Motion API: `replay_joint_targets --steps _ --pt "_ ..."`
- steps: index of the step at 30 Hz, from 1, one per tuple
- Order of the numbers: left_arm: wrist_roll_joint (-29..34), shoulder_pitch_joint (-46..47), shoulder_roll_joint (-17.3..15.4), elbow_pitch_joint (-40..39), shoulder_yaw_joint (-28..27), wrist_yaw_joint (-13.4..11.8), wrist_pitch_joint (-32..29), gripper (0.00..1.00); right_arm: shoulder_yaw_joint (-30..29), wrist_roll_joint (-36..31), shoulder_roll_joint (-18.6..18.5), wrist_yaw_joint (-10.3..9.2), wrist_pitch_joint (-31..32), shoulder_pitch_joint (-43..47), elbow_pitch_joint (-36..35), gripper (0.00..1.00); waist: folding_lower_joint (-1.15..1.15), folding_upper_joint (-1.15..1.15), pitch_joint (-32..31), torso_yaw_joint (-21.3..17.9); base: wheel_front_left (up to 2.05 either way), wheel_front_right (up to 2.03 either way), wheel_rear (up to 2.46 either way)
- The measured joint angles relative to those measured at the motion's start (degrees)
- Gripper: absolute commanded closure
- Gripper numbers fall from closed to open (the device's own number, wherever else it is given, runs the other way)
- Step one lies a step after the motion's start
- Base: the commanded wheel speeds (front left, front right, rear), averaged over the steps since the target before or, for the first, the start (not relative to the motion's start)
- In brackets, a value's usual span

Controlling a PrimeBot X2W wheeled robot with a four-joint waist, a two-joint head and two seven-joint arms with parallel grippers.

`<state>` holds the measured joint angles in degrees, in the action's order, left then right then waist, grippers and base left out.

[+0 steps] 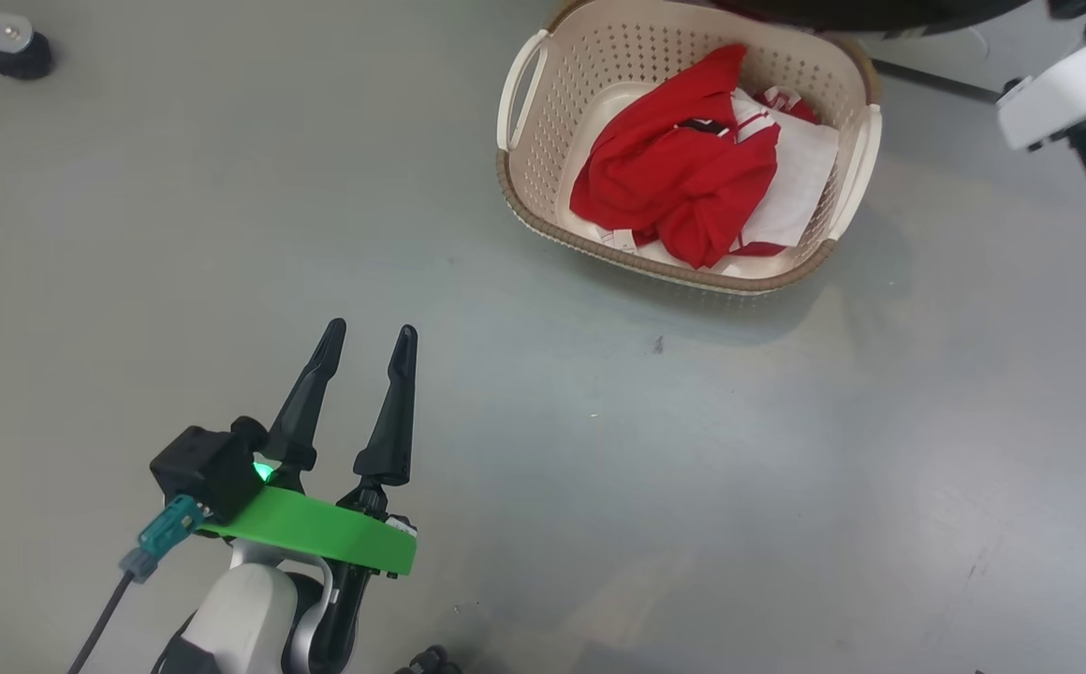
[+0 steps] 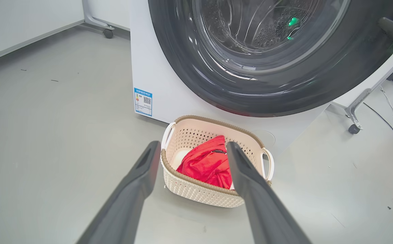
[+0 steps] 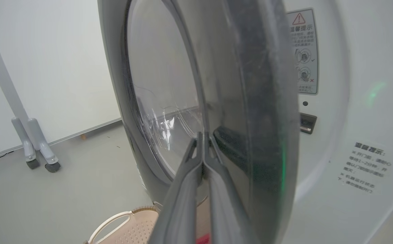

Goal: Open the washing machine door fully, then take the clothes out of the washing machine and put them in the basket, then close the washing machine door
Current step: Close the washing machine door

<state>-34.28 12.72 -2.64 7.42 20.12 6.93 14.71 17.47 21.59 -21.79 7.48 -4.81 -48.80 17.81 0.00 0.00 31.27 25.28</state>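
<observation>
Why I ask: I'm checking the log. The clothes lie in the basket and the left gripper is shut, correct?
No: the left gripper is open, jaws spread apart, as the head view shows. The clothes do lie in the basket.

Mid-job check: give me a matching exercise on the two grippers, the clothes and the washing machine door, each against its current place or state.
Things
1. left gripper
2. right gripper
3. clothes
4. washing machine door

Places or states
A. shut, fingertips close up at the door
B. piled in the basket
C. open, above the floor
D. ajar, swung off the front of the washing machine

Pairs: 1-C, 2-A, 3-B, 4-D
</observation>
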Motion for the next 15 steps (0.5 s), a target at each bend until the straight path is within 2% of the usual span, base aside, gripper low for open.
replay_joint_targets --steps 7,15 --pt "-0.7 1.7 0.3 0.6 1.3 0.0 0.0 0.00 -1.2 -0.6 -2.2 -0.15 1.4 -5.5 1.3 1.00 0.00 0.00 2.5 1.4 0.00 0.00 0.00" --pt "-2.5 3.3 0.8 1.0 2.8 0.0 0.0 0.00 -3.8 -1.9 -5.1 -2.20 1.8 -10.6 3.2 1.00 0.00 0.00 4.6 3.1 0.00 0.00 0.00"
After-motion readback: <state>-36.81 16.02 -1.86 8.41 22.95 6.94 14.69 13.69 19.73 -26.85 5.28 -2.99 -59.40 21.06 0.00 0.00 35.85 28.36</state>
